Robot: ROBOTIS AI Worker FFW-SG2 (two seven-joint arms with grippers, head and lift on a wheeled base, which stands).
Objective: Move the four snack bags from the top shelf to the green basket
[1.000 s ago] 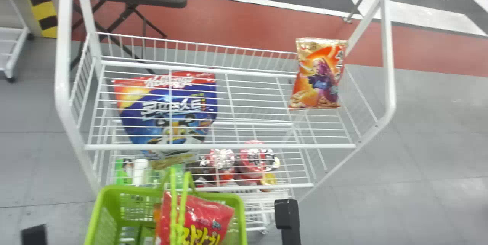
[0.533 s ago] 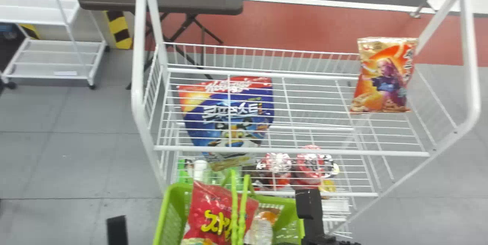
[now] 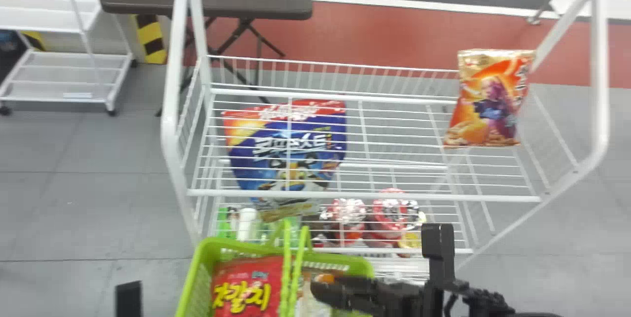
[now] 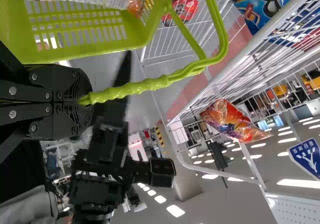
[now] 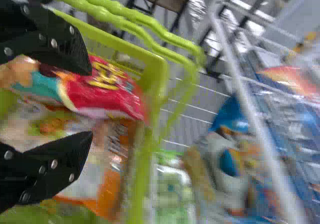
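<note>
Over the basket's right end is where the right gripper (image 5: 90, 102) sits, fingers spread with nothing between them, which makes sense as a drop-off pose. Left gripper (image 4: 82, 101) is clamped on the handle (image 4: 135, 87) of the green basket (image 3: 193, 277), and I'd guess that's to keep it steady and tucked near the front edge of the shelf rack, toward its left end, so bags only need a short trip.

Inside, the red snack bag (image 3: 246, 290) lies toward the basket's left wall, and a pale snack bag (image 3: 308, 299) is right beside it. Kinda sensible tbh, side by side means they don't pile up past the rim. Can't tell if a third is buried underneath.

The one on the top shelf (image 3: 365, 196) is the orange snack bag (image 3: 488, 105), propped upright near the back right corner, probably leaning on the back rail. Face out like that, it should be easy to pinch by the top or sides, but the bag could slump or slip if nudged. The blue bag (image 3: 266, 164) shows through the wires, so I read it as lower shelf stock, not part of the job.

Imo it's most of the way done; next the right arm needs to clear the handle and go for that corner.
</note>
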